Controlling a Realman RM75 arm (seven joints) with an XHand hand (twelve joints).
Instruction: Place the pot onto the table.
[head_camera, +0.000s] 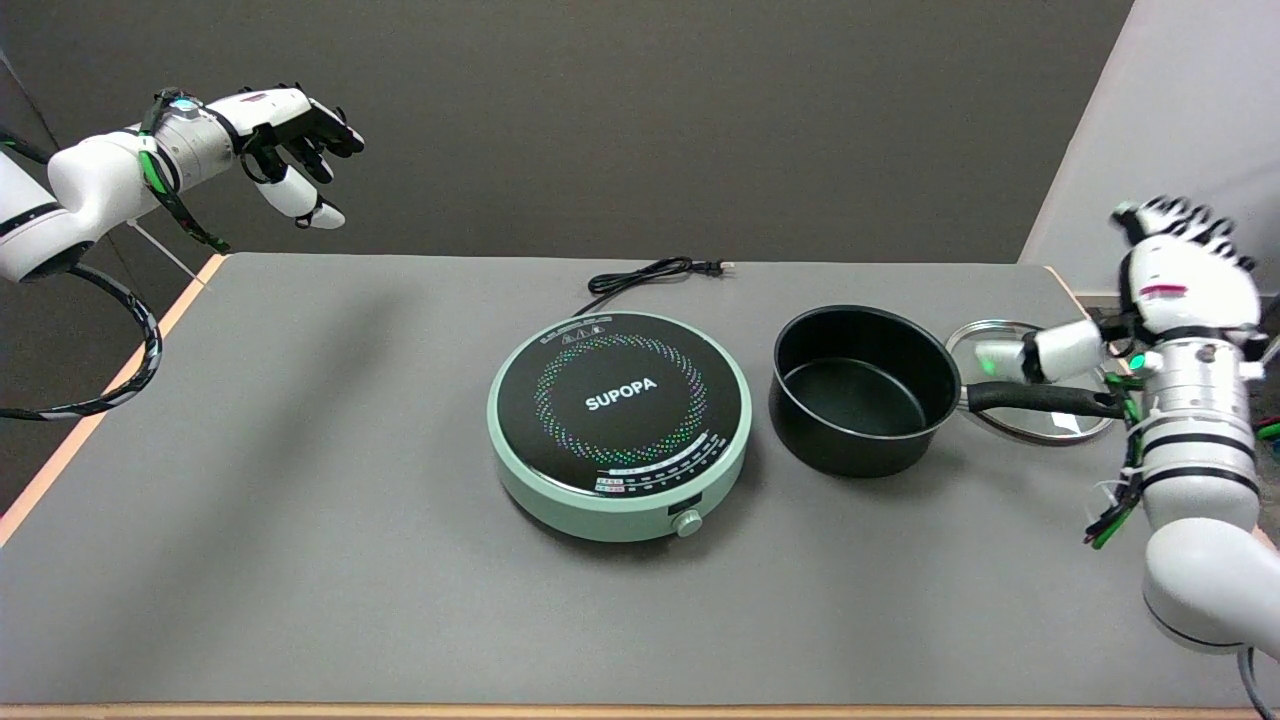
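Note:
The black pot stands upright and empty on the grey table, just right of the mint-green induction cooker. Its long black handle points right. My right hand is raised at the table's right edge, above and behind the handle's end. Its fingers are spread upward and slightly blurred, and its thumb sticks out to the left above the handle without touching it. The hand holds nothing.
A glass lid lies flat on the table under the pot's handle. The cooker's black power cable lies coiled behind it. The idle left hand hangs in the air at the upper left.

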